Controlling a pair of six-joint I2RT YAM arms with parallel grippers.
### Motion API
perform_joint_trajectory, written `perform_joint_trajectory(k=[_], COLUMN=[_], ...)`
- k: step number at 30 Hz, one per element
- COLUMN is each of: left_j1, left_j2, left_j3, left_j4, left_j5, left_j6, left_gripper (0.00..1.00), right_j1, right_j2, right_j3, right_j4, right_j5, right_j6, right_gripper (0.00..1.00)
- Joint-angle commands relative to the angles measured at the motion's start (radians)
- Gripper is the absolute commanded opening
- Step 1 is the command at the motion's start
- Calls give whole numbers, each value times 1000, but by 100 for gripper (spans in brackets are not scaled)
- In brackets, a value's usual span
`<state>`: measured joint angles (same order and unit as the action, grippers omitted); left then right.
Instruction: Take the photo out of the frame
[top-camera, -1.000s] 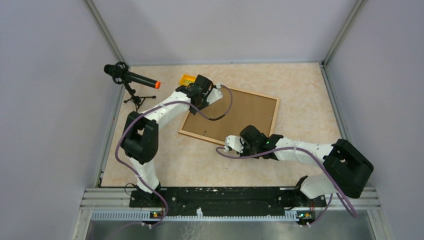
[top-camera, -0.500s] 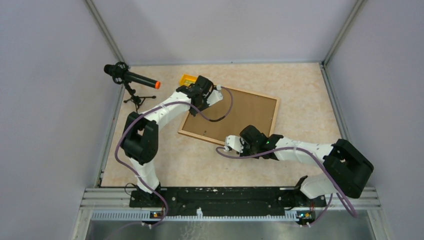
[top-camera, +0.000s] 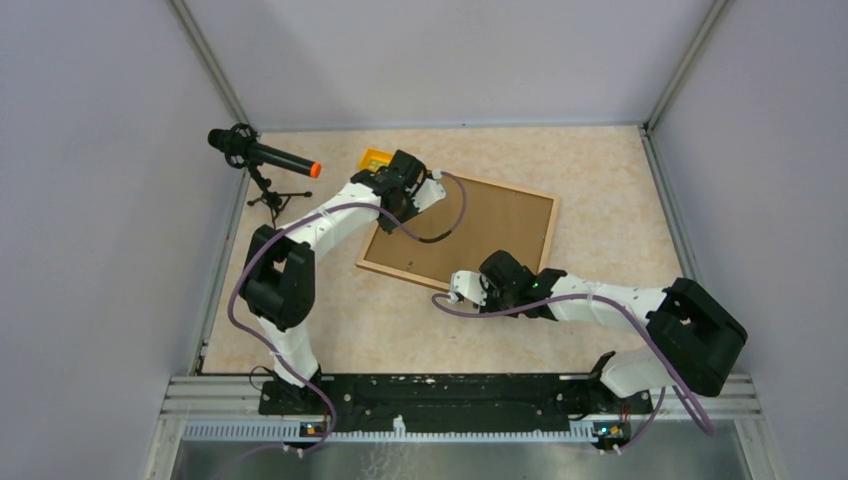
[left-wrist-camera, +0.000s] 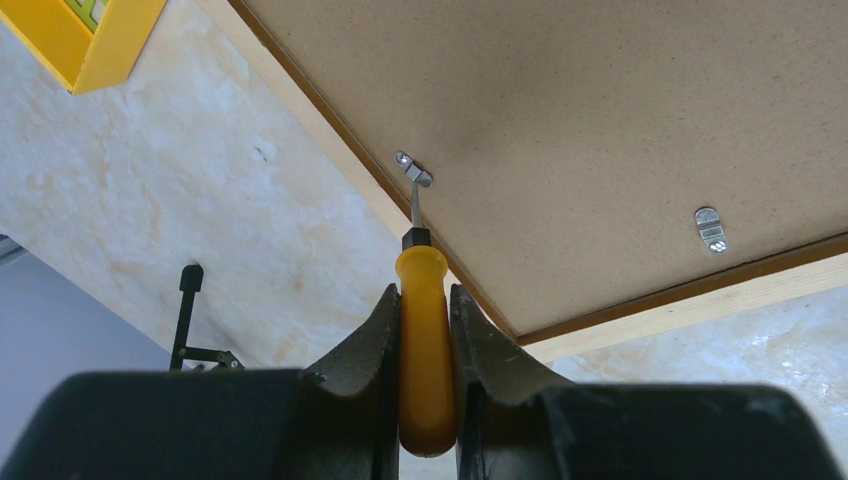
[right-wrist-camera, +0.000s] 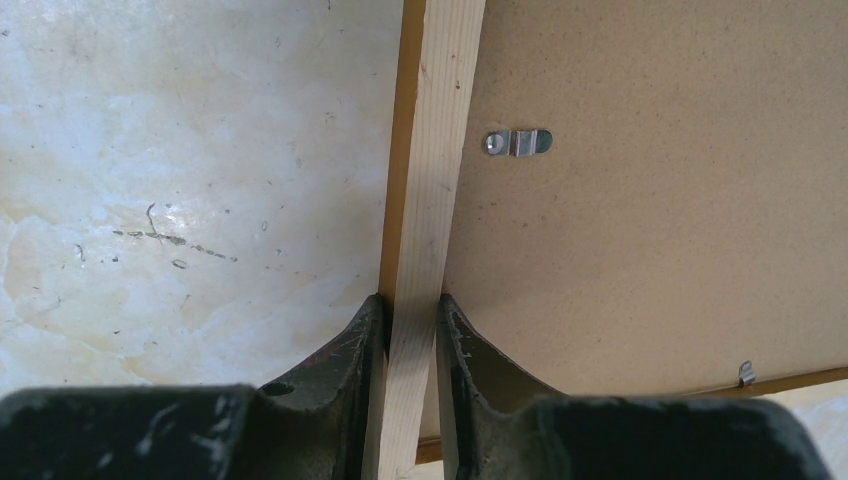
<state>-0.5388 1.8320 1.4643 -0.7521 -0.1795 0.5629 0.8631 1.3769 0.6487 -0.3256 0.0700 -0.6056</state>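
The frame (top-camera: 490, 222) lies face down on the table, its brown fibreboard back (left-wrist-camera: 600, 110) up. The photo is hidden under that back. My left gripper (top-camera: 408, 187) (left-wrist-camera: 425, 295) sits over the frame's left edge, shut on a yellow-handled screwdriver (left-wrist-camera: 425, 350). The screwdriver's tip touches a small metal clip (left-wrist-camera: 413, 168) by the rim. A second clip (left-wrist-camera: 710, 228) lies flat further right. My right gripper (top-camera: 482, 282) (right-wrist-camera: 410, 305) is shut on the pale wooden rim (right-wrist-camera: 435, 150) at the frame's near edge. Another clip (right-wrist-camera: 518, 143) lies just beyond it.
A yellow box (top-camera: 375, 158) (left-wrist-camera: 80, 40) stands on the marbled table just past the frame's far-left corner. A black microphone with an orange tip (top-camera: 262, 155) stands on a small tripod at the far left. Grey walls close in the table on three sides.
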Motion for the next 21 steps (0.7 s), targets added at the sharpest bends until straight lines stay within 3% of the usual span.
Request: perform_joint_trajectory(k=[1, 21], left_j1=[-15, 3], left_j2=[-2, 4], left_j3=[-18, 29], left_j4=[-50, 69], left_j5=[164, 253], left_j6=[-73, -148], left_gripper=[0, 0], right_j1=[-10, -20], right_j2=[46, 35], right_j3=[-33, -49], right_j4=[-46, -49], right_j5=[11, 14], right_j6=[10, 2], right_gripper=[0, 0])
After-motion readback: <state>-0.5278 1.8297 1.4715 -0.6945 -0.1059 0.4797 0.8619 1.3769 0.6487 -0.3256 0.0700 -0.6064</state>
